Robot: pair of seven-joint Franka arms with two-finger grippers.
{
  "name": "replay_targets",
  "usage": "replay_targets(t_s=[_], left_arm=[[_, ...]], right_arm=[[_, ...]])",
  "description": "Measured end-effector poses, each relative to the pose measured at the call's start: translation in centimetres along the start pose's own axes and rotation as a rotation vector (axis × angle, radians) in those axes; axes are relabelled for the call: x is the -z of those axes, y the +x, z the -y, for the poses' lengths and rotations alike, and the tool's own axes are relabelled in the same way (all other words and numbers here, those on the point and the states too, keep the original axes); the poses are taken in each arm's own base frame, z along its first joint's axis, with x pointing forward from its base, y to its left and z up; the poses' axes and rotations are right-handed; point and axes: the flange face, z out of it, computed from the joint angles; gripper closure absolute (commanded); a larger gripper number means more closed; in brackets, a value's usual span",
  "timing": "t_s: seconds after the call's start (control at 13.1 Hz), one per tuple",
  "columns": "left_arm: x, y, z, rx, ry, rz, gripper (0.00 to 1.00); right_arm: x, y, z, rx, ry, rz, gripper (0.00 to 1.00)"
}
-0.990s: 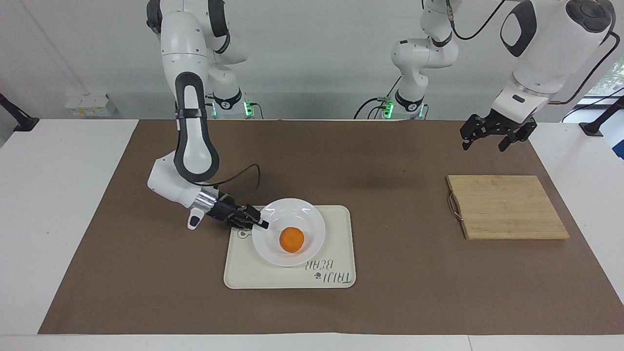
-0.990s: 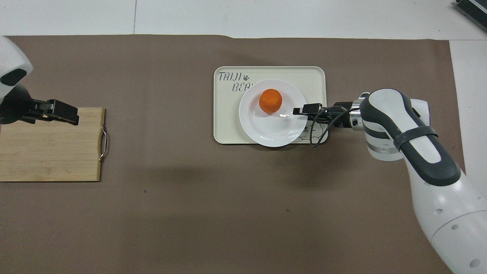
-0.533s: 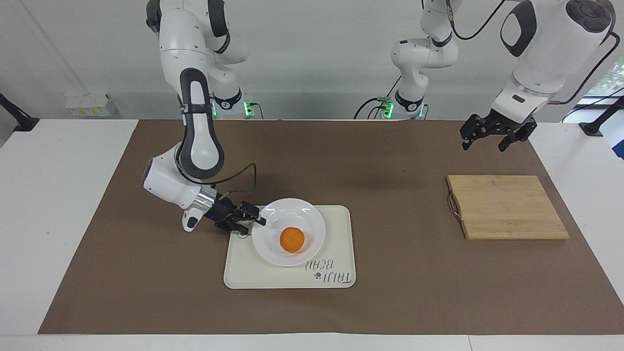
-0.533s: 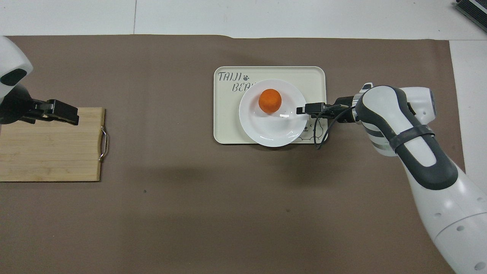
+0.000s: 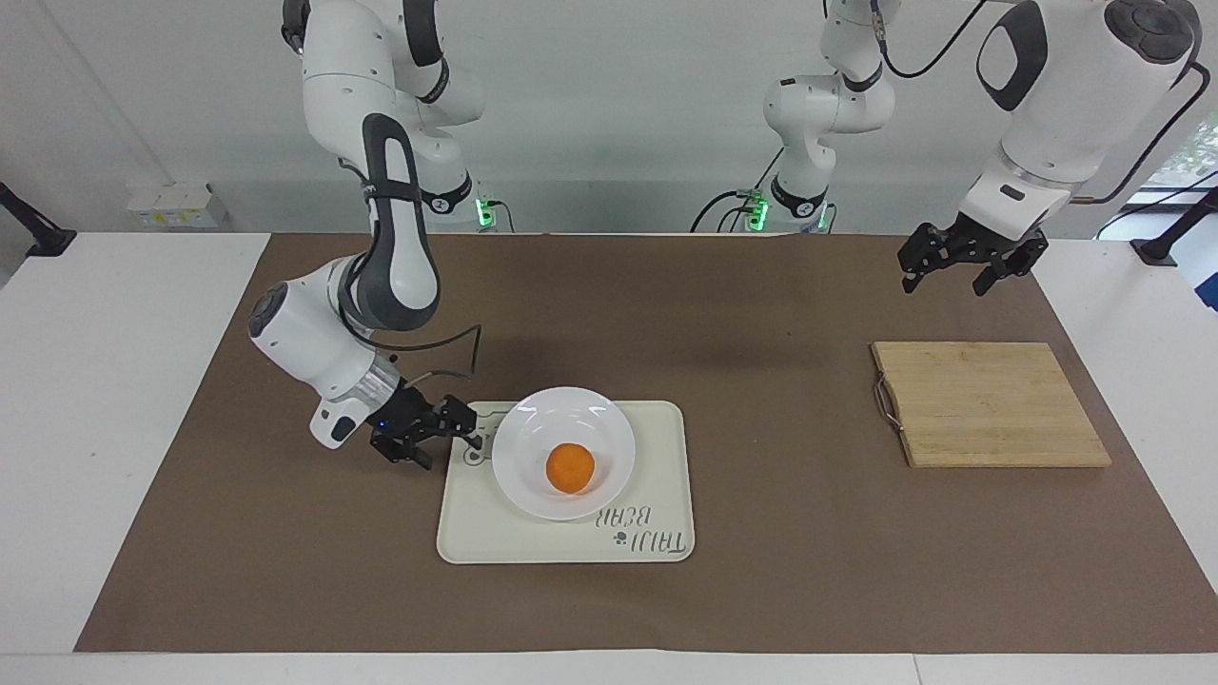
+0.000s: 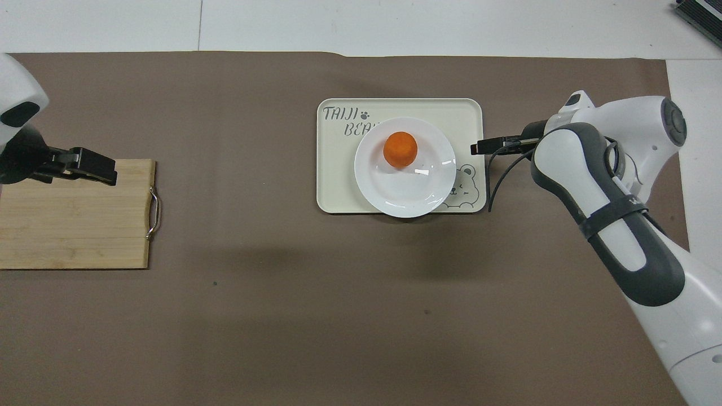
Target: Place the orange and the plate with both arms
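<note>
A: Brown matting covers the table, white wall at the robots' end. Start at the fingers?

B: Right gripper (image 5: 447,433) is released and empty, just beside the tray (image 5: 666,428) edge toward the right arm's end, apart from the plate (image 5: 599,419), I think, though the gap is hard to read.

A: And the fruit?

B: The orange (image 5: 570,468) sits on the plate, which rests on the tray. From those fingers it lies toward the table's middle, and the right arm is plainly nearer.

A: Left?

B: Left gripper (image 5: 961,264) waits, spread open, over the mat near the cutting board (image 5: 990,404). Nothing blocks either
</note>
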Motion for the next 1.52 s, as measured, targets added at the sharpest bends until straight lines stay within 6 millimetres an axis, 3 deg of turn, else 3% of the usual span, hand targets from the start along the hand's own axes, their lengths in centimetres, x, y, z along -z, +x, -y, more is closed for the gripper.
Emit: replay_targets(t_s=[0.3, 0.69, 1.14, 1.52], left_arm=[[0.0, 0.0, 0.0, 0.000, 0.000, 0.000, 0.00], [0.0, 0.0, 0.0, 0.000, 0.000, 0.000, 0.00], [0.0, 0.0, 0.0, 0.000, 0.000, 0.000, 0.00], [0.0, 0.0, 0.0, 0.000, 0.000, 0.000, 0.00]], right_arm=[[6.1, 0.9, 1.6, -0.027, -0.246, -0.024, 0.00], [10.3, -0.8, 3.1, -0.255, -0.356, 0.037, 0.00], [18.2, -3.1, -0.4, -0.306, -0.359, 0.071, 0.00], [23.6, -5.2, 0.7, -0.268, -0.347, 0.085, 0.00]])
